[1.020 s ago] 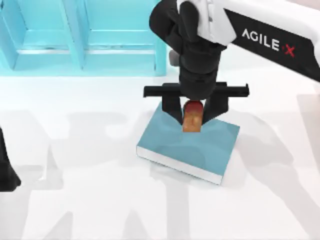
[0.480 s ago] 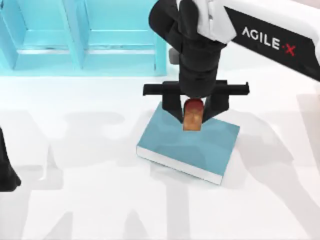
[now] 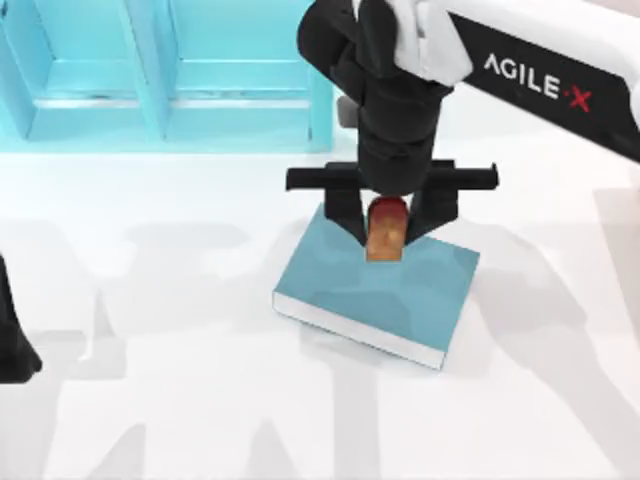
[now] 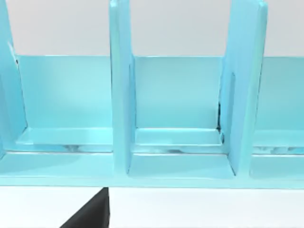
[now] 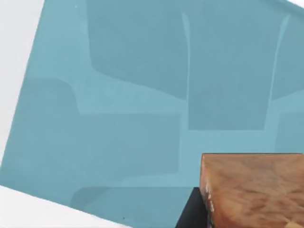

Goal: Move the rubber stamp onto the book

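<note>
The rubber stamp (image 3: 385,231) is shown clamped upright between the narrowed jaws of the right gripper (image 3: 386,228), held over the far half of the book (image 3: 375,290), which lies near the table's middle in front of the light-blue shelf unit (image 3: 165,75). The vertical grip is judged to be kept so that the stamp's flat base, seen close above the teal cover in the right wrist view, can be set down squarely; whether base and cover are touching cannot be told. The left arm is parked at the table's left edge
</note>
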